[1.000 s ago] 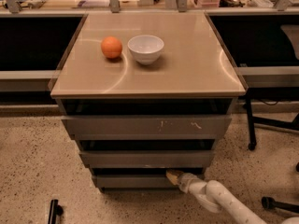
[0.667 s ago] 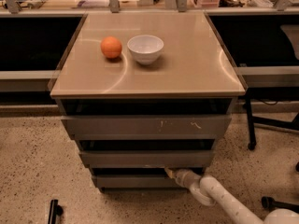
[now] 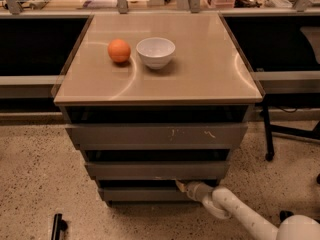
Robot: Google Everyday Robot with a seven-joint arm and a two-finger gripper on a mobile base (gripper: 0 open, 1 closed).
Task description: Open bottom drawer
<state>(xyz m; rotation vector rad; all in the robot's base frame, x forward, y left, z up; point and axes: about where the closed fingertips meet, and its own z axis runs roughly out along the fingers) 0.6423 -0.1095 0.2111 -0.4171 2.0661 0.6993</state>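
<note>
The grey cabinet has three flat drawer fronts. The bottom drawer (image 3: 145,193) is the narrowest, lowest front, near the floor, and looks closed. My white arm reaches in from the lower right. My gripper (image 3: 181,186) is at the top edge of the bottom drawer, right of its middle, its tip in the dark gap above the front. It holds nothing that I can see.
An orange (image 3: 119,51) and a white bowl (image 3: 156,52) sit on the cabinet's tan top (image 3: 210,69). The widest scratched front (image 3: 155,135) and the mid-sized front (image 3: 155,170) are above. A black chair leg (image 3: 266,134) stands at the right. A dark object (image 3: 57,226) lies on the speckled floor.
My gripper has slid a little to the left along the top edge of the bottom drawer. The drawer front has not visibly moved.
</note>
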